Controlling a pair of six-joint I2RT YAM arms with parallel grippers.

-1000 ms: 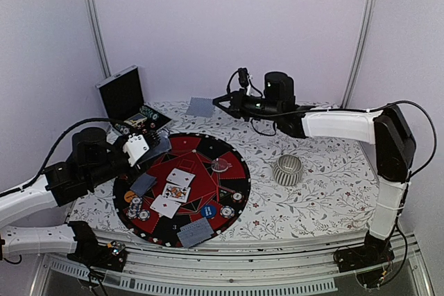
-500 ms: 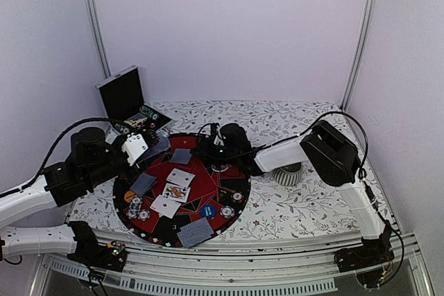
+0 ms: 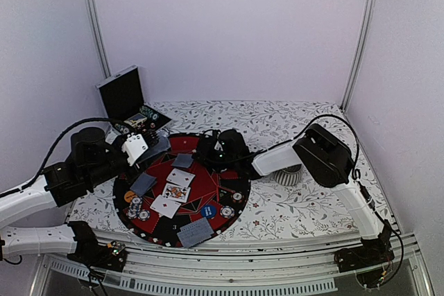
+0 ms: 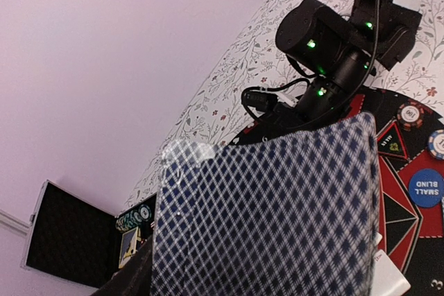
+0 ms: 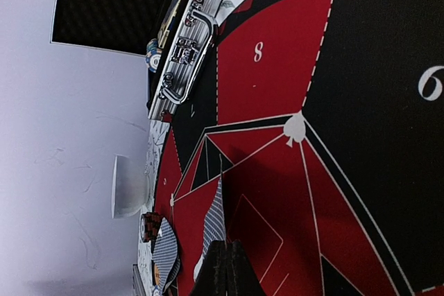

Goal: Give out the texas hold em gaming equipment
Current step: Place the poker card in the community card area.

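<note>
Meanwhile, black case holding chips, left claw gripping blue-backed cards, right claw clenched on single card

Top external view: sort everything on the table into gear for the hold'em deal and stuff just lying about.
For the job:
grey-blue-backed playing cards
white face-up cards
striped-edge poker chips
blue round button disc
orange round button disc

Just lying about:
ribbed silver cup
black hinged case

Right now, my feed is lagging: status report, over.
Left gripper holds the deck. Right gripper shut on one card, low over mat. Face-up cards lie nearby.
</note>
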